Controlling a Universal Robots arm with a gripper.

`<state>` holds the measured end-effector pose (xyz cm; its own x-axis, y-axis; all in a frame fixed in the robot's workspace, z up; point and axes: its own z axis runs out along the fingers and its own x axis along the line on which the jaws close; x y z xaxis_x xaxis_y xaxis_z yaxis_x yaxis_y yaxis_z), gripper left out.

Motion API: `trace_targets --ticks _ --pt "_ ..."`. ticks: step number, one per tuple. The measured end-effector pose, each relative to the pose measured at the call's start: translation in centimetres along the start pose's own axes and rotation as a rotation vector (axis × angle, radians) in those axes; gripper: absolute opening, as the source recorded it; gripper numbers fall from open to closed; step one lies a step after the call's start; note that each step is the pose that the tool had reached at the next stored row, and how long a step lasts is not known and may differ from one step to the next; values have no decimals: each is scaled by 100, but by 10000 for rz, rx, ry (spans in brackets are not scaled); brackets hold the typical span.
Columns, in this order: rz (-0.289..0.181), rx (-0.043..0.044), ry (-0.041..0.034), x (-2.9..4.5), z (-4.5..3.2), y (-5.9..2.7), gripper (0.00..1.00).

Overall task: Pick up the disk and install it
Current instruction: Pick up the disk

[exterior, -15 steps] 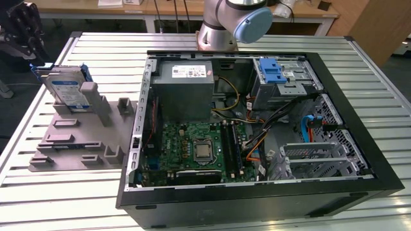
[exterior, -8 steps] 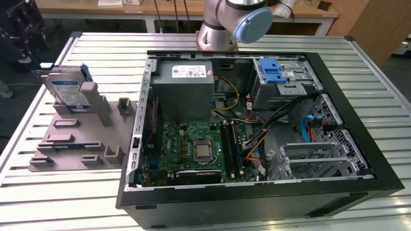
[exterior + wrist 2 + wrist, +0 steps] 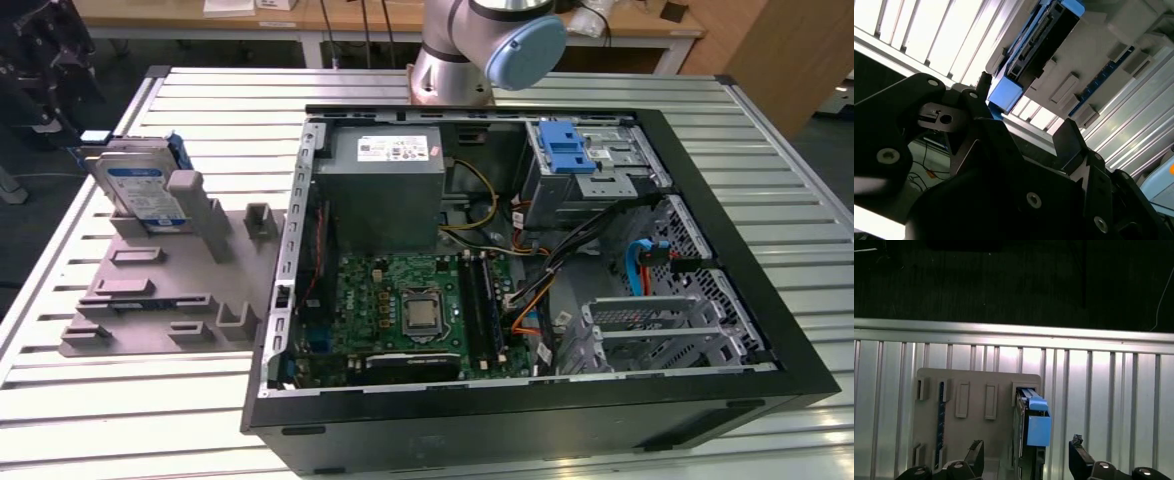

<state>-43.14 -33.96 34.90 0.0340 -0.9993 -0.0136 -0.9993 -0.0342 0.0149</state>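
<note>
The disk [image 3: 140, 190] stands on edge in a slot of the grey holder [image 3: 160, 290] at the exterior view's left; it is silver-grey with a white-and-blue label and a blue carrier. In the first wrist view the disk [image 3: 1031, 425] shows edge-on in the holder [image 3: 974, 390], and my gripper [image 3: 1026, 450] is open with one finger on each side of it, apart from it. In the second wrist view the open gripper [image 3: 1026, 107] hangs a little off the disk [image 3: 1039, 40], its blue end nearest the fingers. Nothing is held.
An open computer case [image 3: 747, 300] lies at the exterior view's right, with a motherboard, cables and a metal drive bay carrying a blue latch [image 3: 567, 150]. The arm's base [image 3: 467, 50] stands behind it. All rests on a slatted metal table [image 3: 134, 420].
</note>
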Motion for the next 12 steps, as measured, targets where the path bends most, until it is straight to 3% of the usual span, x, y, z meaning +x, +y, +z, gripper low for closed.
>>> trace_targets --ticks 5,12 --pt "49 4 -2 1 24 4 76" --pt "94 2 -2 -1 147 38 76"
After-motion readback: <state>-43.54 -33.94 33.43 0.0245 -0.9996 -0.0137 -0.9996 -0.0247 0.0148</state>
